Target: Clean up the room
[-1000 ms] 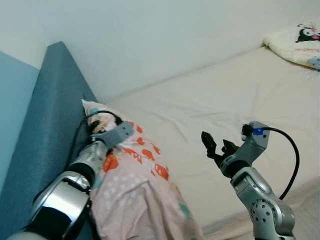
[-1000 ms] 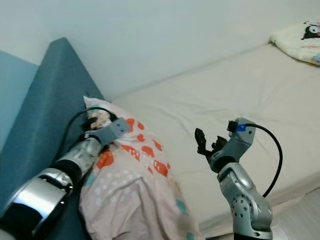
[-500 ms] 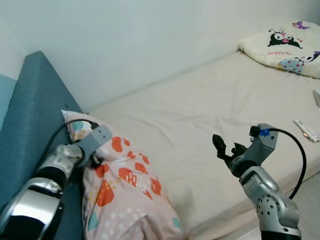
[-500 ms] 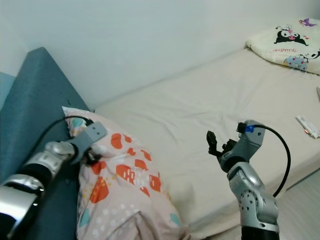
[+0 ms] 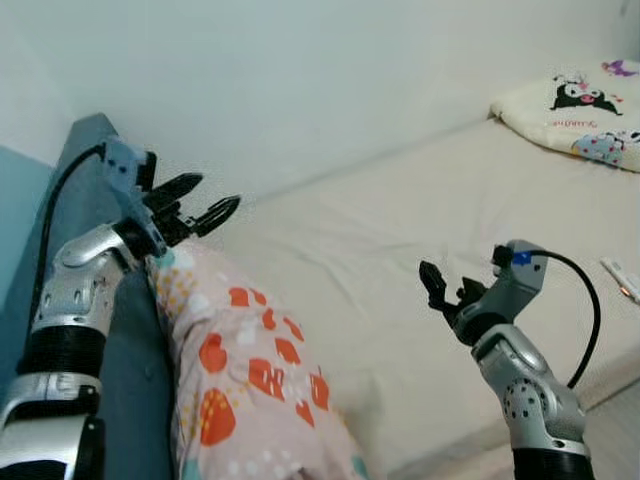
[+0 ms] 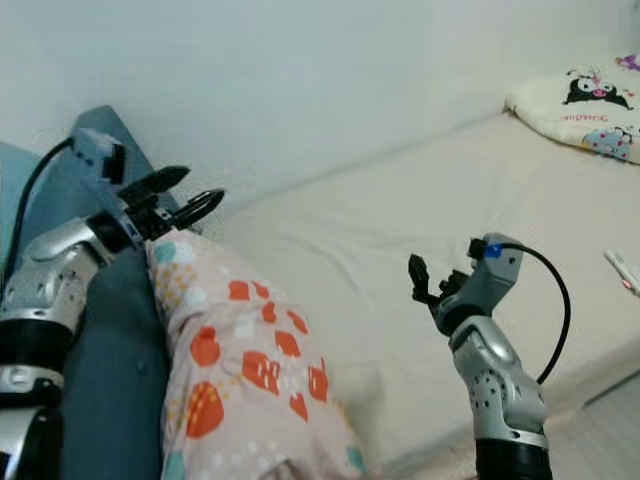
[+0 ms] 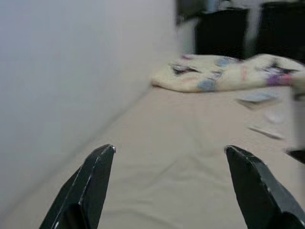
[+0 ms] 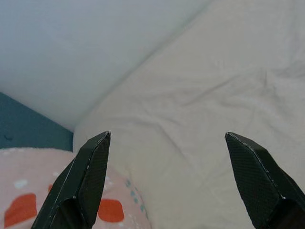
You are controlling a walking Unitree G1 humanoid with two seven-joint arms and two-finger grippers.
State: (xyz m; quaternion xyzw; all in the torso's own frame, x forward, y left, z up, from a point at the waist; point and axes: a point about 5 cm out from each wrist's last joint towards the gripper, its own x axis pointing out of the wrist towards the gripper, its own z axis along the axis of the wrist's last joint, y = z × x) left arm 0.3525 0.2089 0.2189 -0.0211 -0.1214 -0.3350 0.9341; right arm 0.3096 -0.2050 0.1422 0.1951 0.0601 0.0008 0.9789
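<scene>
The left gripper (image 5: 205, 208) hung spread just above the far end of the pink pillow (image 5: 250, 370), not touching it. The right gripper (image 5: 445, 295) hovered spread over the bed (image 5: 400, 230), right of the pillow.

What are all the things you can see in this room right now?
Pillow: one, pink with orange and teal patches, leaning against the headboard at the robot's left.
Headboard: one, teal-blue, at the left end of the bed.
Mattress: one, cream sheet, along the white wall.
Cartoon pillow: one, pale yellow with black-and-white characters, far right corner of the mattress.
Small white objects: a few, on the mattress near its right edge; too small to identify.
Left gripper: raised above the pink pillow, jaws open.
Right gripper: over the mattress, jaws open.
</scene>
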